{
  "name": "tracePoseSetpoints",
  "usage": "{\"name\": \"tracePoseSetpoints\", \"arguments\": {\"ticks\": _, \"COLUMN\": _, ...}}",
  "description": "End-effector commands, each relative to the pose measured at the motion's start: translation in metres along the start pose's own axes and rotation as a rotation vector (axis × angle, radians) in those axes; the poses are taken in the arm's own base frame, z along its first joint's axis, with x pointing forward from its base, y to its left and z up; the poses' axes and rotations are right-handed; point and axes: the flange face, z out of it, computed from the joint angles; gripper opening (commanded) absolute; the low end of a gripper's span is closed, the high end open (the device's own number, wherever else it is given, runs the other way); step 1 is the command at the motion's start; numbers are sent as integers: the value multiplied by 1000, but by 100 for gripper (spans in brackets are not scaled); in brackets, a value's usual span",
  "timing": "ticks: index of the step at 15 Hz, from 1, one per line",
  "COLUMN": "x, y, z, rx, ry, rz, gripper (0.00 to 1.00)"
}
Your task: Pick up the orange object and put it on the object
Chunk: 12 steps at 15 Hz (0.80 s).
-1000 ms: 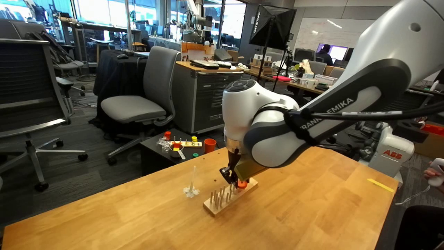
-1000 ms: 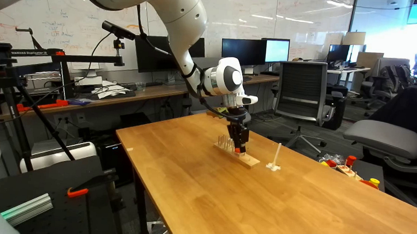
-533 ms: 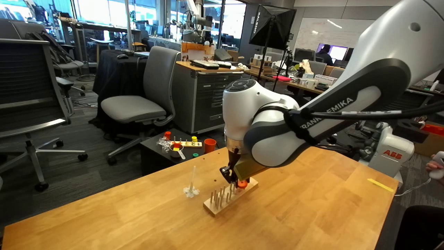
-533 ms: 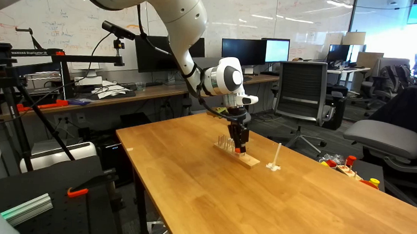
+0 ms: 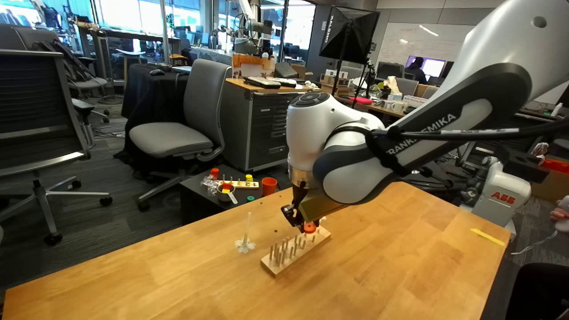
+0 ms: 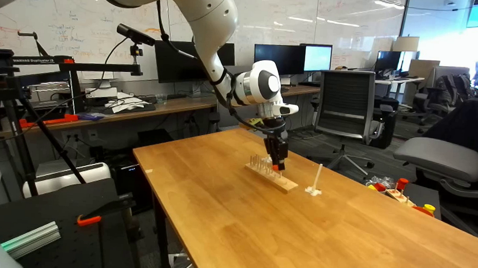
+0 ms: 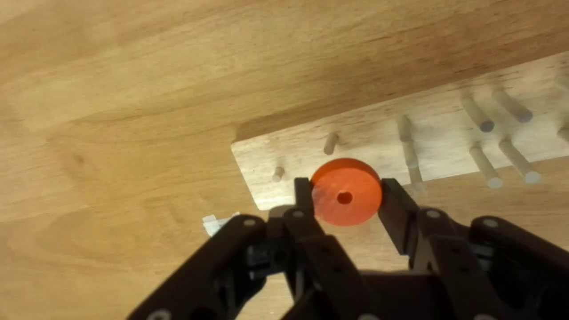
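**Orange disc [image 7: 346, 212] in grip above the board [image 7: 369, 142]**

Step, as I judge it: pick done, carry next. Gripper [image 7: 345, 191] clamped on the disc, pads [image 7: 304, 193] against both sides of its rim. In both exterior views the disc sits over the board, toward the end with the short pegs [image 7: 331, 143], apparently clear of their tips. Sentence doesn't say which object takes it; best guess the rod [image 5: 247, 229], upright beside the board and apart from it. Next move should call for a sideways carry off the board, the disc's hole centred over the rod's tip, then a level lowering.

Disc thick, round, smooth, plastic by the look, one small hole. Board pale wood; pegs round, blunt dowels of stepped height. Rod slender, pale, its foot in a crumpled whitish wad [image 5: 244, 246]. Counter [image 5: 378, 266] warm, grainy wood.
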Motion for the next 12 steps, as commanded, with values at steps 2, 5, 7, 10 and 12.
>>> {"name": "tracePoseSetpoints", "arguments": {"ticks": 2, "x": -2, "y": 5, "z": -7, "rx": -8, "ry": -14, "rz": 32, "gripper": 17}}
{"name": "tracePoseSetpoints", "arguments": {"ticks": 5, "x": -7, "y": 6, "z": -2, "rx": -13, "ry": -30, "rz": 42, "gripper": 17}}
{"name": "tracePoseSetpoints", "arguments": {"ticks": 7, "x": -9, "y": 7, "z": -1, "rx": -19, "ry": -37, "rz": 50, "gripper": 17}}
{"name": "tracePoseSetpoints", "arguments": {"ticks": 10, "x": -10, "y": 9, "z": -1, "rx": -25, "ry": -41, "rz": 58, "gripper": 17}}
{"name": "tracePoseSetpoints", "arguments": {"ticks": 12, "x": -10, "y": 9, "z": -1, "rx": -19, "ry": -38, "rz": 61, "gripper": 17}}
